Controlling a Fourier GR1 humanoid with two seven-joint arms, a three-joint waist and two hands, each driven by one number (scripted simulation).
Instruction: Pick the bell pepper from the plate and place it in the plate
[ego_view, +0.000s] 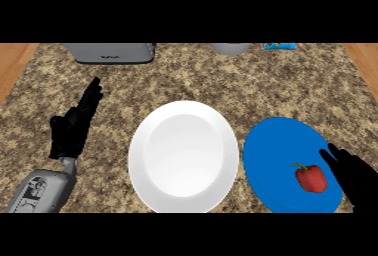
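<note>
the left hand (72, 129) rests open over the tabletop (184, 75) at the view's left, fingers straight and pointing up, holding nothing. beside it lies the white plate (184, 155), bare. just right of that, almost touching it, is the blue plate (277, 150), with the red bell pepper (311, 178) lying on its right part. the right hand (354, 175) sits just beside the pepper at the view's right edge, fingers spread and not around it. risks, as i judge them: the rounded pepper could roll away from a sideways close, or the hand could nudge the blue plate into the white one.
</note>
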